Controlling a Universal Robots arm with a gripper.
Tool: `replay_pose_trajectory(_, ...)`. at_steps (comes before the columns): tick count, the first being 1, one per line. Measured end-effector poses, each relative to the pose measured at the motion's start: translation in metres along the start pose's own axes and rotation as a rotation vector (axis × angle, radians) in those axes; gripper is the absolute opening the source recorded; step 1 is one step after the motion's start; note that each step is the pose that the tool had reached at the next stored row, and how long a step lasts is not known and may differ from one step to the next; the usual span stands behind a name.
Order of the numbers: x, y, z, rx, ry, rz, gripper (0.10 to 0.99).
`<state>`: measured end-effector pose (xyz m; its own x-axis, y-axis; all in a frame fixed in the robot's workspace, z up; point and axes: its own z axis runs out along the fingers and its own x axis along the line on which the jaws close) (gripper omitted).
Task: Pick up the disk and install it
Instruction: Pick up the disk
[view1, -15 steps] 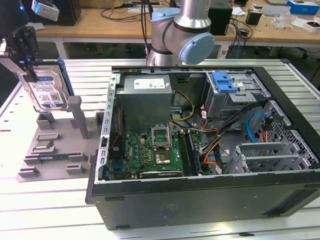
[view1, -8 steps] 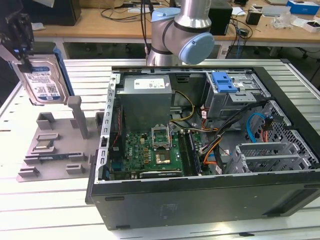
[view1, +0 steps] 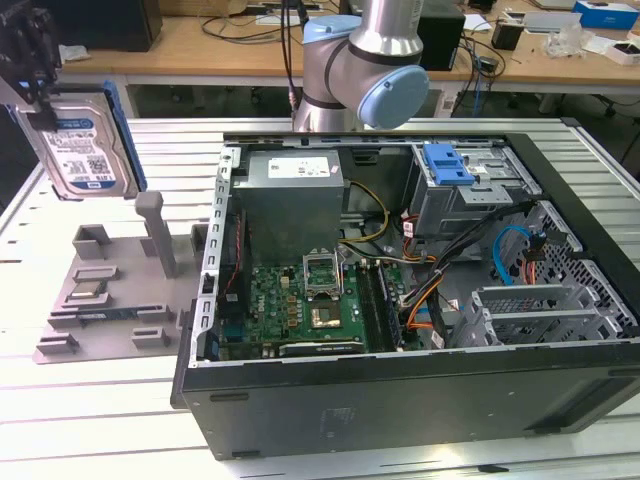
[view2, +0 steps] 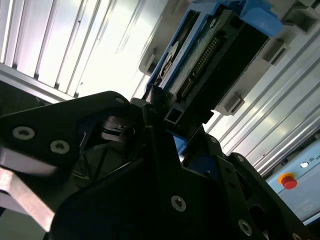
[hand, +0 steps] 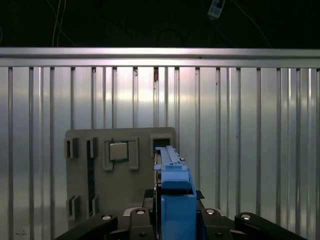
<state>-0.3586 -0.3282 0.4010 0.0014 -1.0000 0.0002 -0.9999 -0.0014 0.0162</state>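
The disk (view1: 85, 145) is a silver drive with a white-and-blue label in a blue bracket. It hangs upright at the exterior view's far left, lifted above the grey holder plate (view1: 100, 290). My black gripper (view1: 40, 100) grips it from above and is shut on it. In the first wrist view the disk (hand: 172, 195) stands edge-on between my fingers (hand: 220, 217), with the holder plate (hand: 120, 175) below it. The second wrist view shows the disk's connector edge (view2: 210, 50) clamped in the gripper (view2: 165, 125).
An open black computer case (view1: 400, 400) lies on the slatted metal table, with a grey power supply (view1: 290, 195), a motherboard (view1: 300, 300) and a blue caddy (view1: 447, 165) in the drive bay. A grey post (view1: 155, 230) rises from the holder plate. The arm's base (view1: 370, 60) stands behind the case.
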Motion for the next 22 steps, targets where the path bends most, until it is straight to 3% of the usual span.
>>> replay_pose_trajectory(10,-0.0005,0.0004,-0.0266,0.000,0.0000,0.000,0.365)
replay_pose_trajectory(16,-0.0009,0.0009,-0.0516,0.000,0.0000,0.000,0.365)
replay_pose_trajectory(17,-0.0010,0.0010,-0.0598,0.000,0.0000,0.000,0.365)
replay_pose_trajectory(19,-0.0011,0.0011,-0.0674,0.000,0.0000,0.000,0.365)
replay_pose_trajectory(22,-0.0014,0.0014,-0.0864,0.000,0.0000,0.000,0.365)
